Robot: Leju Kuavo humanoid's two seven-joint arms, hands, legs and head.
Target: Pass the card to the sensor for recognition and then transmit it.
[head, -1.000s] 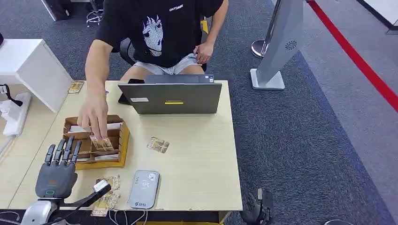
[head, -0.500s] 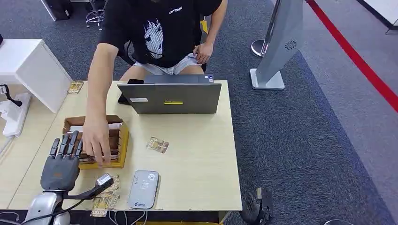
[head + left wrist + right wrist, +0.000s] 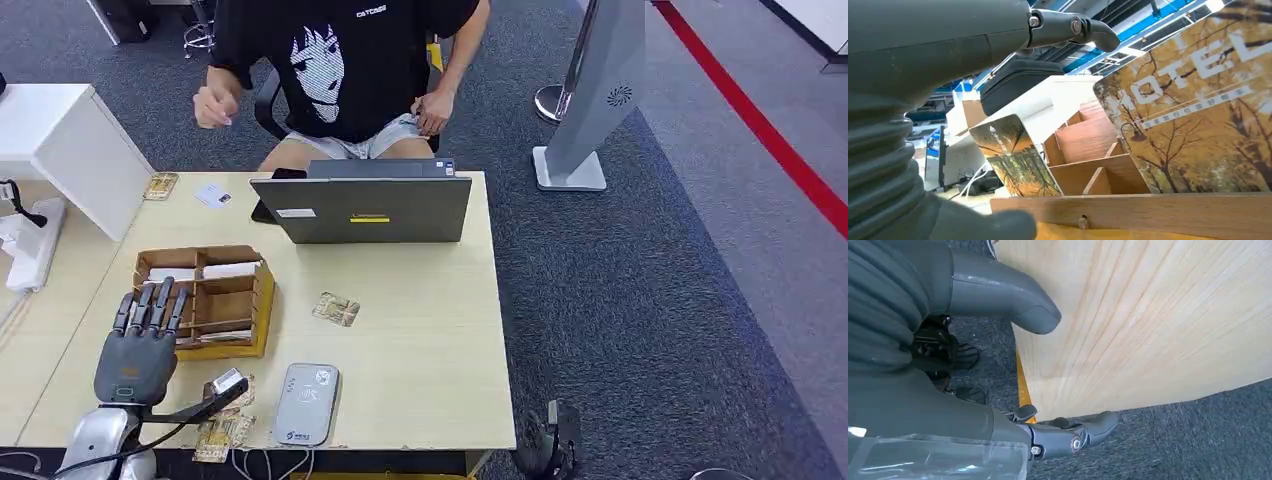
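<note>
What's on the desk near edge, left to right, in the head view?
Left robot hand → autumn-print cards at the edge → grey rounded card sensor → bare light wood desk.

Grey carpet [image 3: 640, 300], red floor line [image 3: 760, 125], pale wooden table [image 3: 420, 340]

Shows the grey right hand [image 3: 998, 365] beside the pale wood-grain tabletop [image 3: 1158, 315], holding nothing. Has its thick grey thumb [image 3: 1008, 295] against the tabletop's edge, and a darker finger [image 3: 1083, 432] stretched out just off that edge, over dark grey carpet [image 3: 1198, 440]. Includes a thin yellow strip [image 3: 1023, 390] along the tabletop's edge.
</note>
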